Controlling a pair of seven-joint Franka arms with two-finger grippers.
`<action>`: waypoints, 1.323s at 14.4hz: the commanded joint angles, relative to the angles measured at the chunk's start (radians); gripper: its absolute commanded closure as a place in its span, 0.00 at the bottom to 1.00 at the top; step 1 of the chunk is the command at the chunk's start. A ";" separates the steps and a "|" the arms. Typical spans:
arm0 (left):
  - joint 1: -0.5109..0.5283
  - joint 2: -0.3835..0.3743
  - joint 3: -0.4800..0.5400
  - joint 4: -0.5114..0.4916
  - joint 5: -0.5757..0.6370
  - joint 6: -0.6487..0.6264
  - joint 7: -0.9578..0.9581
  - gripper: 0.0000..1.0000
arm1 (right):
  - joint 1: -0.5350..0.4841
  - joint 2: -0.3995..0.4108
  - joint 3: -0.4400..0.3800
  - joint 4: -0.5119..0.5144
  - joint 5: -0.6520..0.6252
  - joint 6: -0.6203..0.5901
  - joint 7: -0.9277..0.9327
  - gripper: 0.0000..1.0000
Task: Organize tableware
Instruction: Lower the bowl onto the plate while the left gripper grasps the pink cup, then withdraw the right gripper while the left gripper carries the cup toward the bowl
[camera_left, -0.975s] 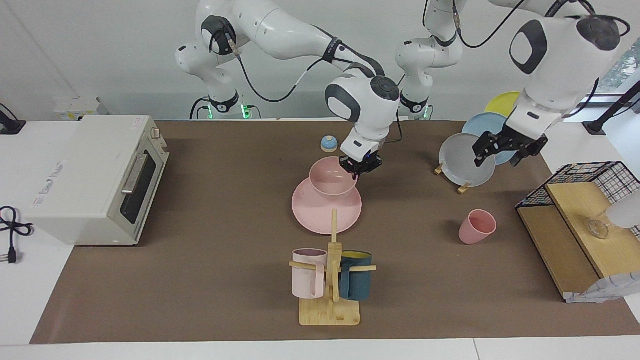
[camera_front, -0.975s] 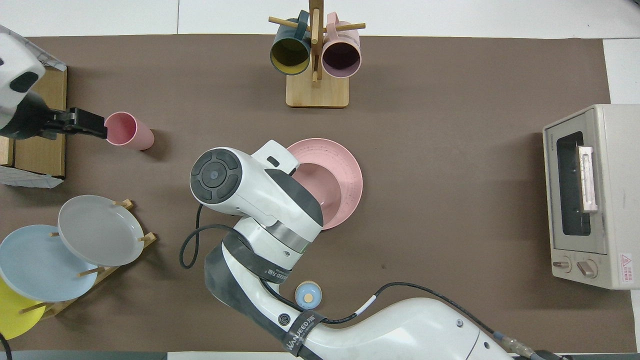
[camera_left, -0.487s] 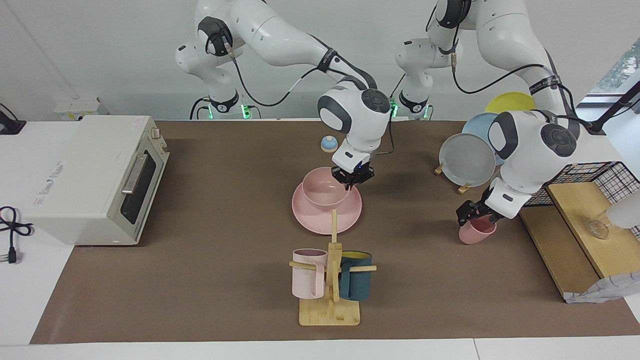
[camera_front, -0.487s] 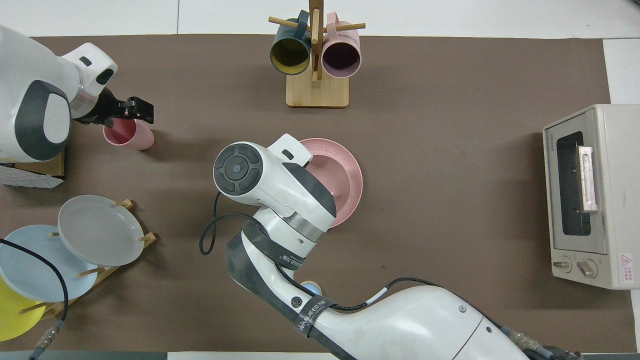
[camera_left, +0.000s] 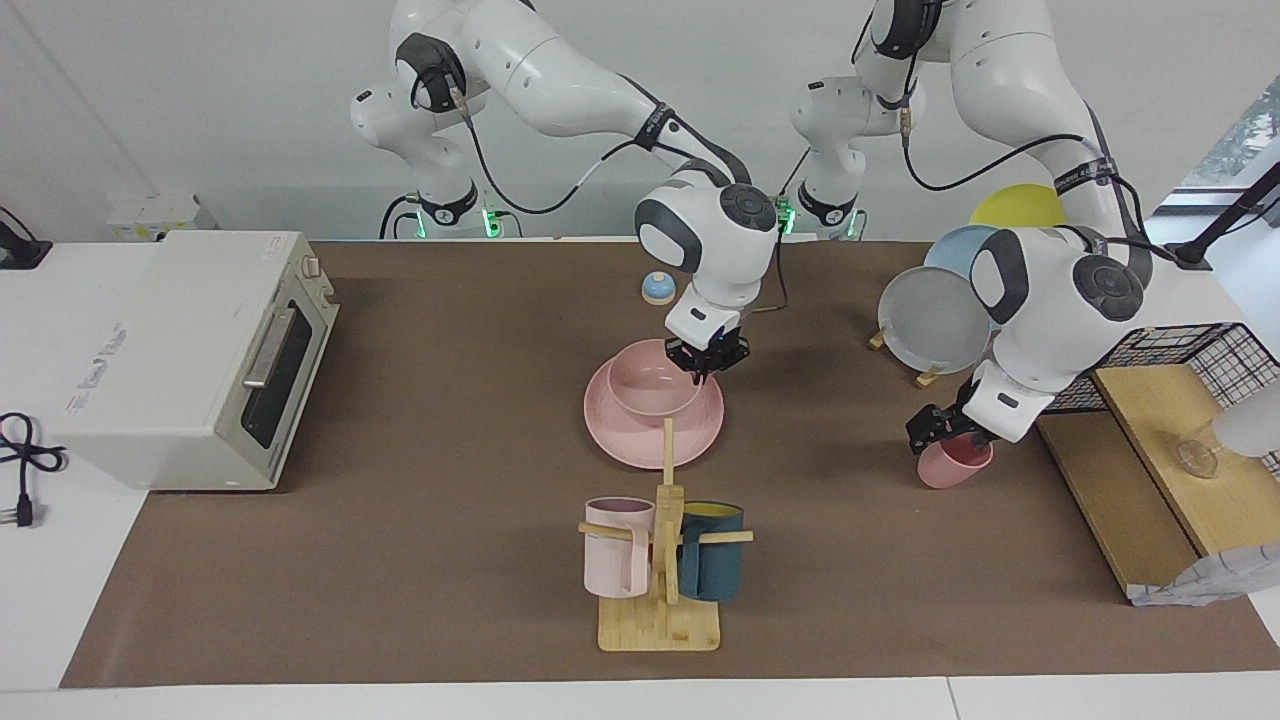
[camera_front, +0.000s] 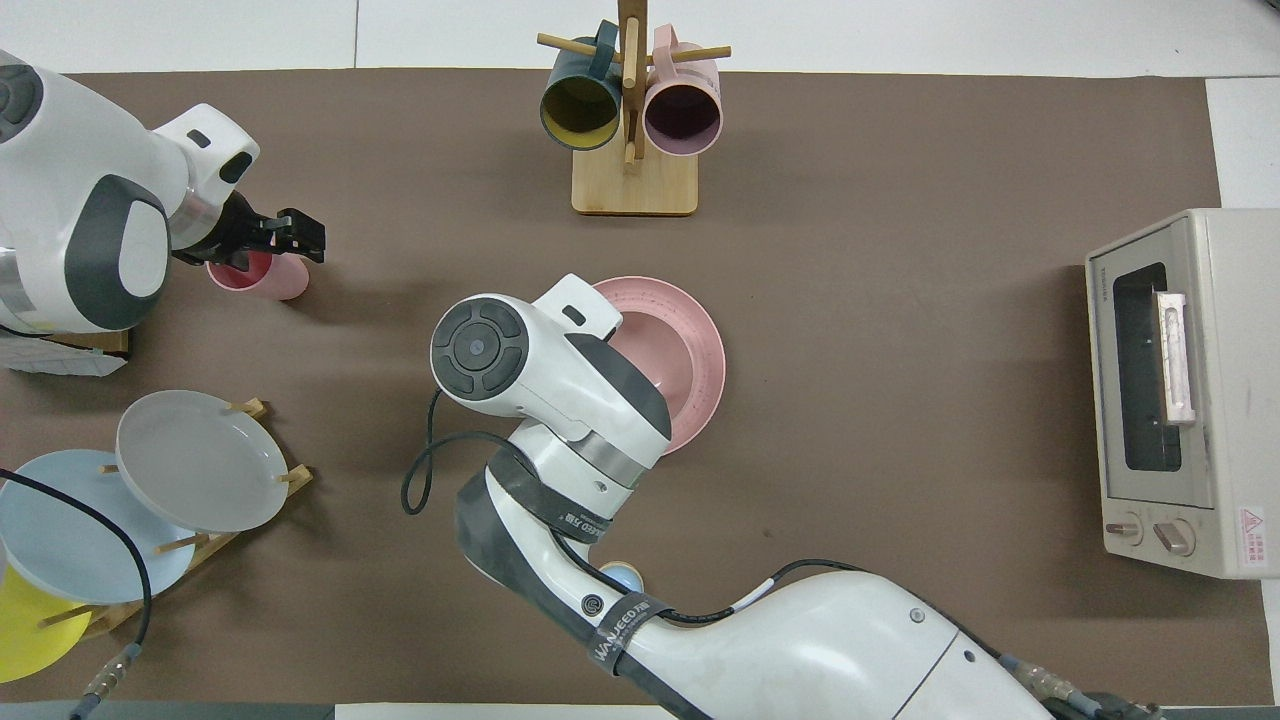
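Observation:
The pink plate (camera_left: 640, 440) lies mid-table, and the pink bowl (camera_left: 648, 385) sits on it. My right gripper (camera_left: 707, 364) is shut on the bowl's rim, on the side toward the left arm's end. In the overhead view the right arm covers most of the bowl (camera_front: 662, 362) and part of the plate (camera_front: 706, 340). The pink cup (camera_left: 957, 464) stands upright toward the left arm's end. My left gripper (camera_left: 938, 424) is low at the cup's rim, open. It also shows over the cup (camera_front: 278, 282) in the overhead view (camera_front: 268, 242).
A wooden mug rack (camera_left: 660, 600) with a pale pink and a teal mug stands farther from the robots than the plate. A toaster oven (camera_left: 190, 350) is at the right arm's end. A rack of grey, blue and yellow plates (camera_left: 935, 320), a wire-and-wood shelf (camera_left: 1150, 440) and a small blue bell (camera_left: 657, 288) also stand here.
My right gripper lowered the bowl onto the plate. My left arm swung down to the cup's rim. The cup has not moved.

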 joint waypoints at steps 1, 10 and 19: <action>-0.011 -0.015 0.011 -0.037 0.017 0.031 -0.014 0.66 | -0.014 -0.008 0.011 -0.009 -0.008 0.019 0.002 0.00; -0.016 -0.014 0.002 0.124 0.074 -0.112 0.008 1.00 | -0.300 -0.399 -0.060 -0.112 0.119 -0.283 -0.316 0.00; -0.385 0.046 0.012 0.553 0.051 -0.549 -0.663 1.00 | -0.432 -0.657 -0.242 -0.373 0.176 -0.360 -0.691 0.00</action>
